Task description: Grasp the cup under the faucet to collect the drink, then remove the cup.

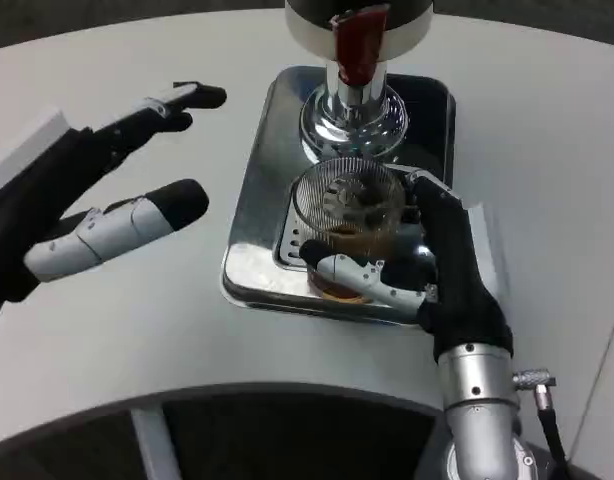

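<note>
cup: held in the air above tray, under faucet | right hand: fingers wrapped round it | left hand: fingers spread, empty | glassy, ribbed, part-filled—looked slick, breakable; best held mid-wall, upright

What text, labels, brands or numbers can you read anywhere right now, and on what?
None can be read.
Red tap handle on the dispenser: no lettering shows.
Steel drip tray: plain metal, no markings.
Cup, held by the right hand: ribbed clear glass, no print.
Left hand: no label shows.
</note>
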Robot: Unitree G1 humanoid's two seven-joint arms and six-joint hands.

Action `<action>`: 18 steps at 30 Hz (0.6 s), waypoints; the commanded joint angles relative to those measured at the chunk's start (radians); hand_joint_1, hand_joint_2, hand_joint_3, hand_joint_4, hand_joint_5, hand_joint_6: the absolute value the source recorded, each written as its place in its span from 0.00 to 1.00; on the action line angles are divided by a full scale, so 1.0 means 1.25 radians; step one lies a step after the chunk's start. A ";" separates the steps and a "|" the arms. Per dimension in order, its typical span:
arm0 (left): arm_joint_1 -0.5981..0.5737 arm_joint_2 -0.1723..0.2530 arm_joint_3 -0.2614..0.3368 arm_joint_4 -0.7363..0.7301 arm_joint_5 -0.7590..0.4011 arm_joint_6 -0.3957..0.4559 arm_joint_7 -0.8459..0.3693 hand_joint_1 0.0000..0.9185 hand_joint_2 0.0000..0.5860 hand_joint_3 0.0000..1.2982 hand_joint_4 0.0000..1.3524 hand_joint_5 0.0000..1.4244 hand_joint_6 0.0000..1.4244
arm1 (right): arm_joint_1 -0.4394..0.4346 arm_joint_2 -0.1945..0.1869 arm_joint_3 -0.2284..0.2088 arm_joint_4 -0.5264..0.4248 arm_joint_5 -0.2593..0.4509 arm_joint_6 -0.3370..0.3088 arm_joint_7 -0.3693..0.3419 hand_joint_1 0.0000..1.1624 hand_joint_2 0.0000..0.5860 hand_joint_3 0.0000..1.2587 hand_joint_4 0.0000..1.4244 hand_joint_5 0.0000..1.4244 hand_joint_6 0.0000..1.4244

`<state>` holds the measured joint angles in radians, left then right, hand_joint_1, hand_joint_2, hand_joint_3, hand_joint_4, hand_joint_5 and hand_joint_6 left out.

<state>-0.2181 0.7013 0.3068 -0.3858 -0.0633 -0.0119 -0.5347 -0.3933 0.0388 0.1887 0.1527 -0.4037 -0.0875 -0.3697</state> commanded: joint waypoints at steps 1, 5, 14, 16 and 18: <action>0.031 0.014 -0.010 -0.031 0.024 -0.023 -0.005 0.00 0.06 0.12 0.00 0.06 0.00 | 0.013 0.012 0.007 -0.043 -0.005 0.000 0.008 0.79 0.26 0.48 0.45 0.57 0.56; 0.046 0.013 -0.009 -0.047 0.035 -0.030 -0.006 0.00 0.06 0.12 0.00 0.06 0.00 | 0.020 0.012 0.007 -0.057 -0.007 0.005 0.015 0.79 0.26 0.48 0.45 0.57 0.56; 0.099 0.036 0.002 -0.076 0.079 -0.088 -0.009 0.00 0.06 0.10 0.00 0.05 0.00 | 0.053 0.014 0.020 -0.107 -0.009 0.022 0.036 0.79 0.26 0.48 0.45 0.57 0.56; 0.110 0.043 0.004 -0.081 0.094 -0.105 -0.007 0.00 0.05 0.09 0.00 0.05 0.00 | 0.061 0.014 0.022 -0.118 -0.009 0.025 0.042 0.80 0.26 0.48 0.45 0.57 0.57; 0.128 0.051 0.012 -0.090 0.117 -0.130 -0.006 0.00 0.05 0.08 0.00 0.04 0.00 | 0.074 0.012 0.026 -0.135 -0.009 0.029 0.053 0.79 0.26 0.48 0.45 0.57 0.57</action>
<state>-0.0961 0.7411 0.3026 -0.4733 0.0486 -0.1287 -0.5349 -0.3234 0.0430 0.2076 0.0338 -0.4100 -0.0483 -0.3126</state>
